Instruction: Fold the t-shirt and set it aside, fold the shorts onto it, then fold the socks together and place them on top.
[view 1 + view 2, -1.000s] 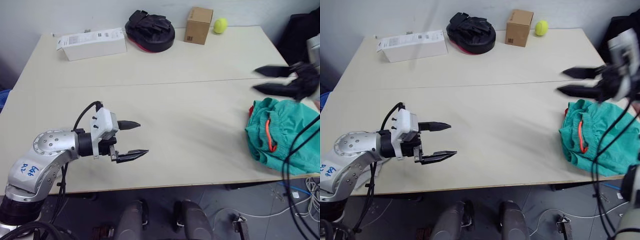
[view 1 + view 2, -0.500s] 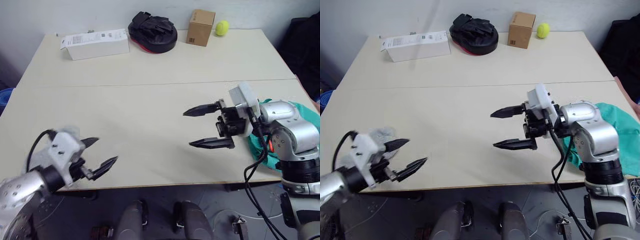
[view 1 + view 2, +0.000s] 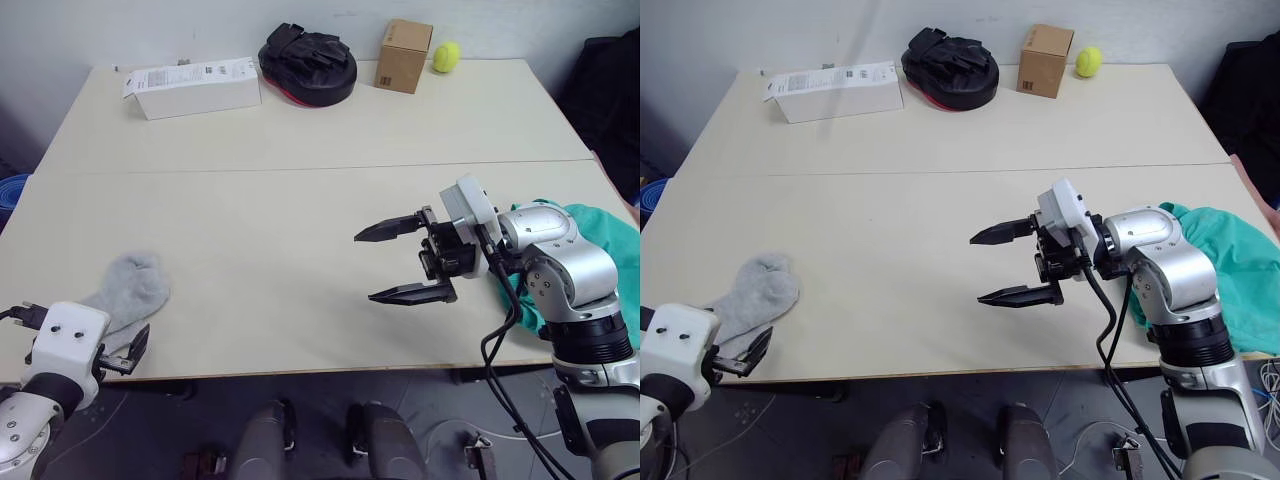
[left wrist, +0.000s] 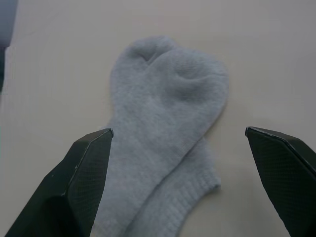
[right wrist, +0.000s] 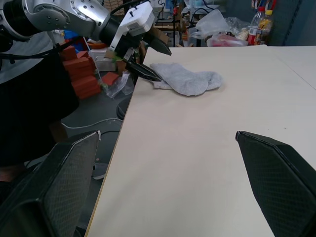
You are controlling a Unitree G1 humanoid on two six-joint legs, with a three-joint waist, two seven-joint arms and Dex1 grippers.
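The left gripper (image 4: 177, 163) hangs wide open and empty at the near left edge of the bench (image 3: 300, 130), its two fingers straddling the cuff end of the socks (image 3: 130, 290) without touching them. The right gripper (image 3: 395, 262) is also spread wide and empty, held above the middle of the bench's near half.

This looks like the sock step. The shorts (image 3: 590, 270) lie at the near right edge, partly behind the right arm, and look folded.

Next, the left gripper would need to lower and close on the cuffs.

The socks are light grey knit, lying flat and overlapped, toes pointing toward the far edge.
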